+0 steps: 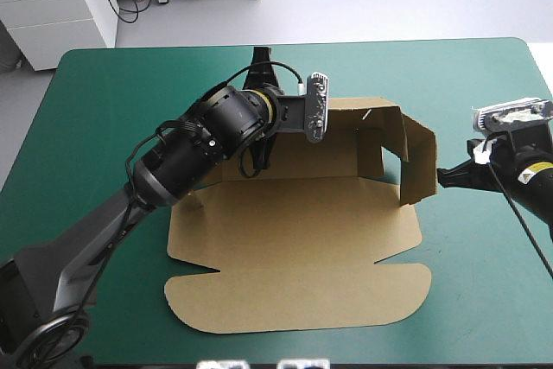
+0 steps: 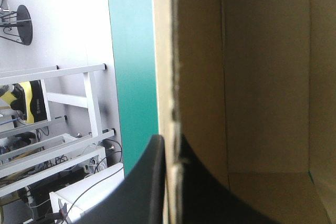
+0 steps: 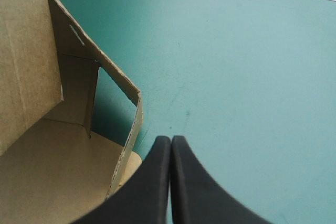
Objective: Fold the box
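The brown box (image 1: 294,239) lies mid-table with its back wall (image 1: 367,118) and right side wall (image 1: 421,162) raised; the front of the sheet is flat. My left gripper (image 2: 168,144) reaches in over the box's left part and is shut on the back wall's edge (image 2: 172,77), one black finger on each side of the board. My right gripper (image 1: 444,177) hovers well above the cover just outside the right side wall (image 3: 113,74). Its fingers (image 3: 157,182) are shut in a pointed arch with nothing between them.
The flat front panel with rounded flaps (image 1: 298,300) reaches close to the table's front edge. Bare teal-green cover (image 1: 104,127) lies left of the box, behind it and to the right around my right gripper.
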